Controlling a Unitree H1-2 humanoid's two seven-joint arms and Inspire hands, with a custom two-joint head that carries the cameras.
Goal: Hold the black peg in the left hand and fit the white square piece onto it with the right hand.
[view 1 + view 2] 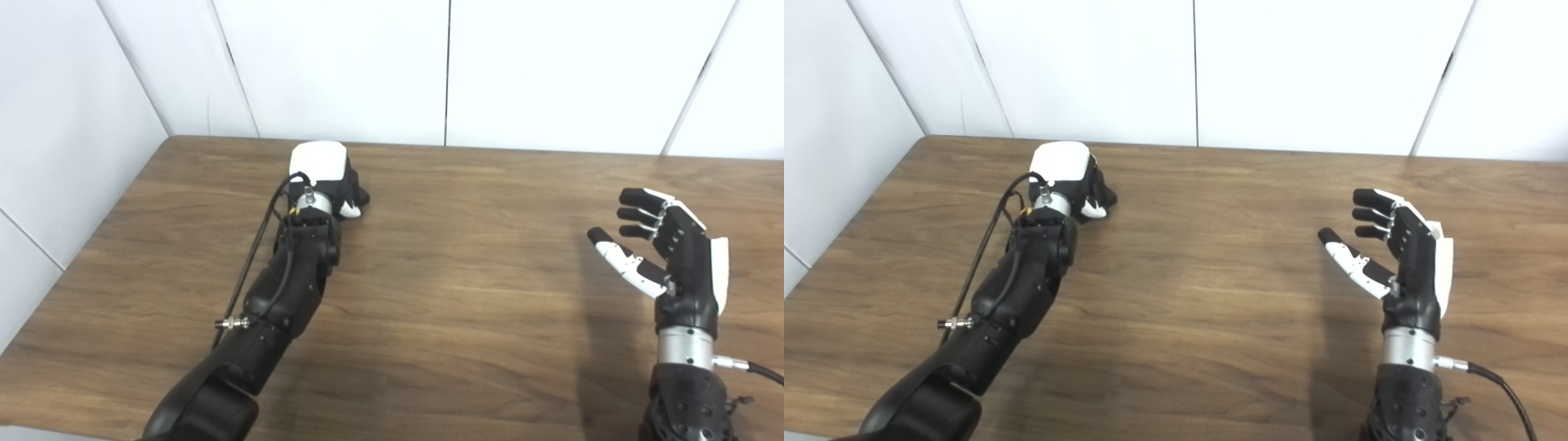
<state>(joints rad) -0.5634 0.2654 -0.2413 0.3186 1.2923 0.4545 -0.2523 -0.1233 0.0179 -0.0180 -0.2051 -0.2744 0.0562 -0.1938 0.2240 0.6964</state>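
Observation:
Neither the black peg nor the white square piece shows plainly in either view. My left hand [327, 177] rests palm down on the table [465, 294] near its far edge, white back plate up and fingers curled under. A dark shape pokes out at its right side, and I cannot tell whether it is fingertips or a held object. Over the right side of the table my right hand [664, 251] stands upright and open, palm facing left, fingers [1372, 214] spread, with nothing in it.
The wooden table meets white wall panels [343, 67] at the back and on the left. A black cable [257, 251] runs along my left forearm, and another cable [1497, 380] leaves my right wrist.

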